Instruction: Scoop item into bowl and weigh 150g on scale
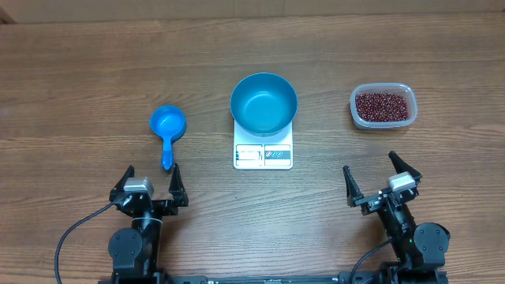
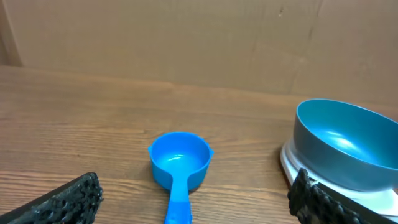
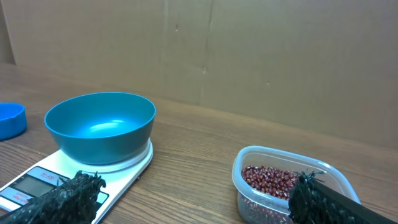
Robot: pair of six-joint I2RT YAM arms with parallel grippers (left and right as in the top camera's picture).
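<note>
Overhead: we see the bowl [image 1: 263, 102] sitting on the scale [image 1: 263, 155] at mid-table [image 1: 79, 79], nothing in it. The scoop [image 1: 167, 126] lies left of the scale, handle toward the left gripper [image 1: 151, 170] but apart from it. The beans [image 1: 383, 106] fill the tub [image 1: 355, 117] at right, well apart from the scale. The right gripper [image 1: 369, 163] sits near the tub. Both grippers are spread wide and grasp nothing.

Left wrist: we get the scoop's bare inside between the fingers [image 2: 65, 200], with the bowl and a scale corner at right. The tub is out of frame.

Right wrist: here we see the tub's clear wall and the scale display, which is unreadable. The scoop's rim clips the left edge.
</note>
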